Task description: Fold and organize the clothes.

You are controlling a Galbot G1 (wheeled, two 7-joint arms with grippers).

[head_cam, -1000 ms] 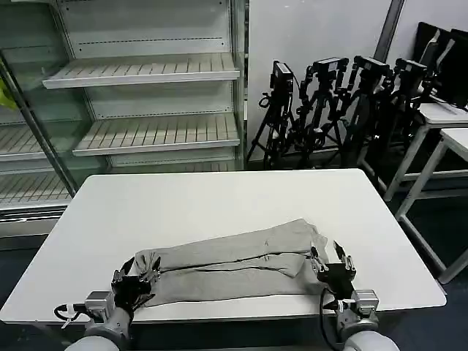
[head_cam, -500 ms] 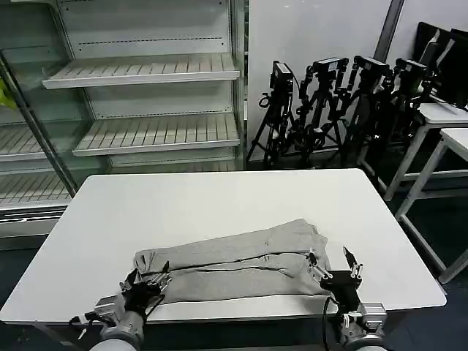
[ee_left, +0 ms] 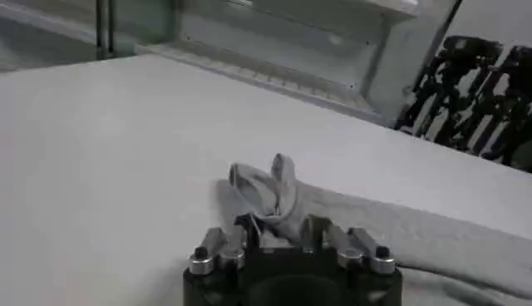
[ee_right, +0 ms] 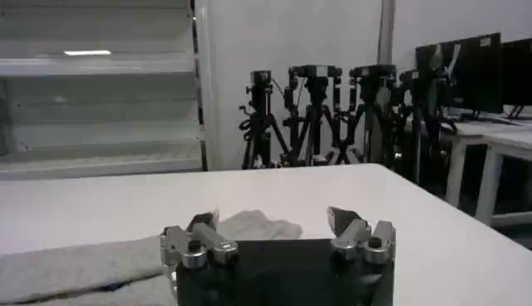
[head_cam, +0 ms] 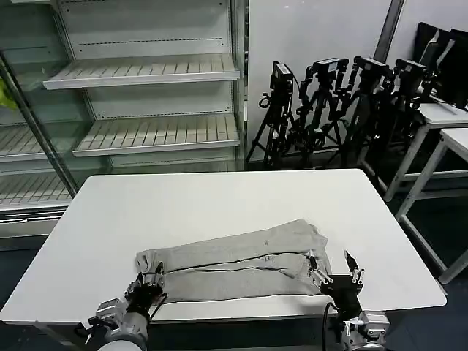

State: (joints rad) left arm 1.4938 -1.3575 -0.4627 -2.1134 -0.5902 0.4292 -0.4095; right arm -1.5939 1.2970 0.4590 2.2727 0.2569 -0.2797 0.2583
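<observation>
Lying along the near edge of the white bench [head_cam: 219, 197], the grey clothes [head_cam: 234, 265] are folded into a long strip; no print or writing on them can be read. At the strip's left end, the left end effector [head_cam: 148, 286] has its fingers narrow, pinching the fabric. Just beside the right end, the right end effector [head_cam: 335, 268] stands wide, holding nothing. Behind are white shelves [head_cam: 146, 69] and black tripods [head_cam: 336, 102].
</observation>
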